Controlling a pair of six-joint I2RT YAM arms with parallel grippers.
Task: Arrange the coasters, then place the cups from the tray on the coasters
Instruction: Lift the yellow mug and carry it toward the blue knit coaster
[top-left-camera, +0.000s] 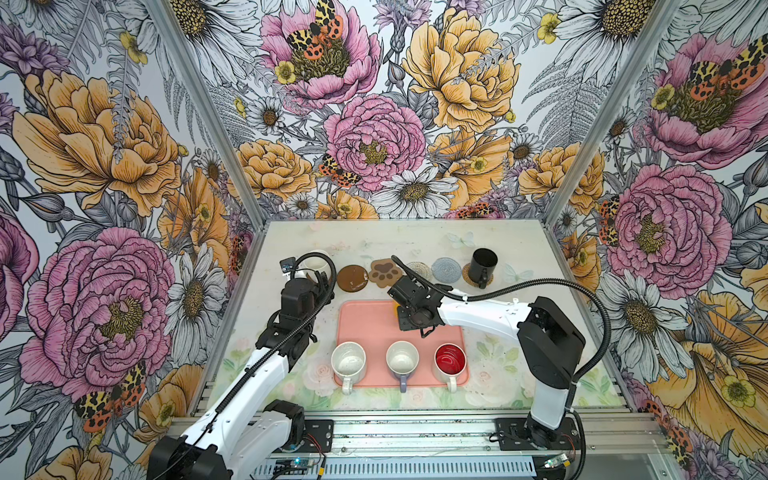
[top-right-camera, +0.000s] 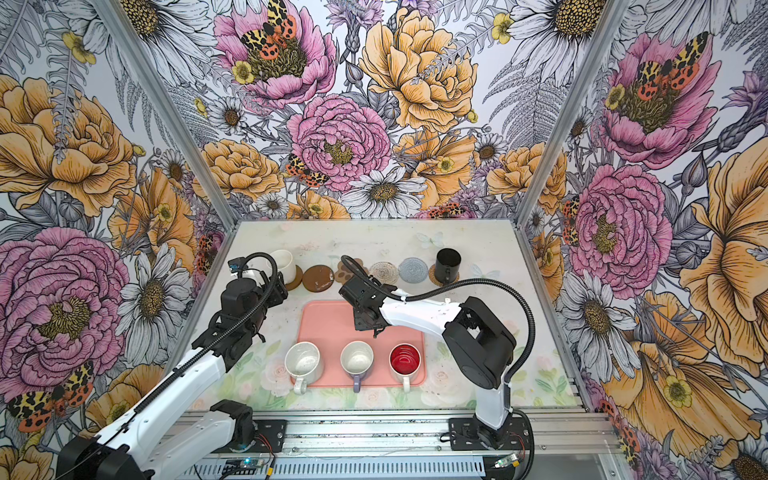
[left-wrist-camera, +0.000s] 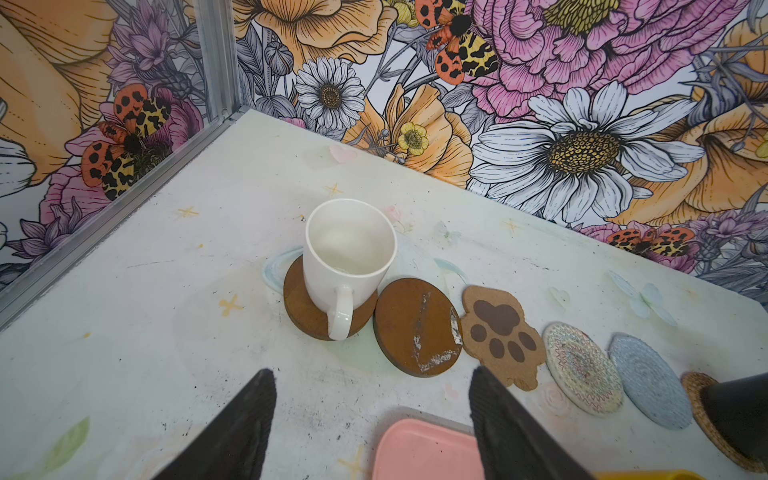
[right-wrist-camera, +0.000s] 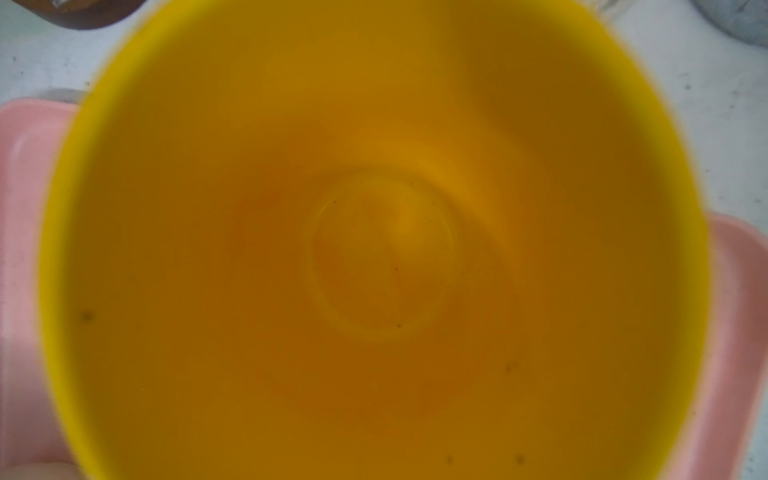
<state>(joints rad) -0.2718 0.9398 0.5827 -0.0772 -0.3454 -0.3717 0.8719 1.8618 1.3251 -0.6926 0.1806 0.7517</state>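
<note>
Picking step: yellow mug (right-wrist-camera: 382, 249) stands on the pink tray's (top-left-camera: 361, 328) far end. Right fingers are hidden above it, so grip cannot be told. Left fingers (left-wrist-camera: 241, 424) are spread and empty. Next, likely: lift to a free coaster (top-left-camera: 384, 271) beyond the tray.

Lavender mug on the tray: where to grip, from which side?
Pinch the rim wall on its far side, coming straight down. The lavender mug stands upright, mouth open; its handle points at the near tray edge, speckled mug and red-lined mug flank it.
</note>
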